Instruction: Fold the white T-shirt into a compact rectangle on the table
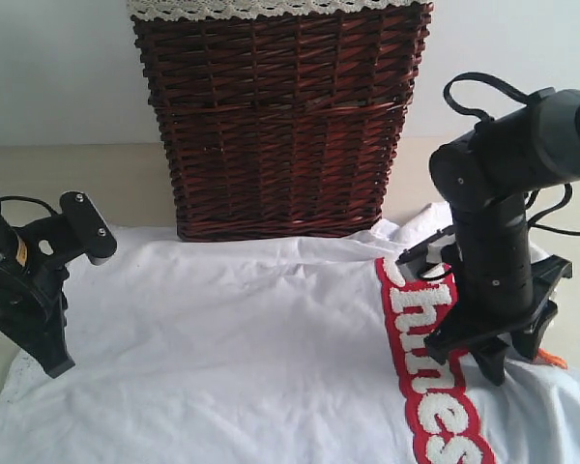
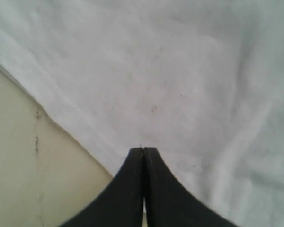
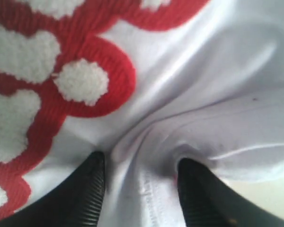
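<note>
**Hardly Started: No Fold Yet**

Seems to be right at the beginning. Can see the white T-shirt point(image 1: 232, 338) lying open and wrinkly on the table point(image 1: 106, 184), filling the lower half of the frame. Has a red band point(image 1: 416, 358) of fuzzy letters running down at the lower right. Reaches up to the foot of the wicker basket point(image 1: 280, 126) at the top middle (touching or just beside, hard to tell). Shows no fold anywhere, so nothing like a tidy rectangle yet.

Down at the lower left, find the left gripper point(image 1: 53, 365) at the shirt's side edge, fingers pressed tight together. Cannot see any cloth caught between them. At the right, find the right gripper point(image 1: 510, 365) poking down just beside the red band. Fingers apart there, with a little hump of cloth bunched up between them, not squeezed yet. Looks like getting ready to pinch.

Left to do, at a guess: nearly everything. Grab the sides, fold the sleeves in, then fold the body over until small and neat.
</note>
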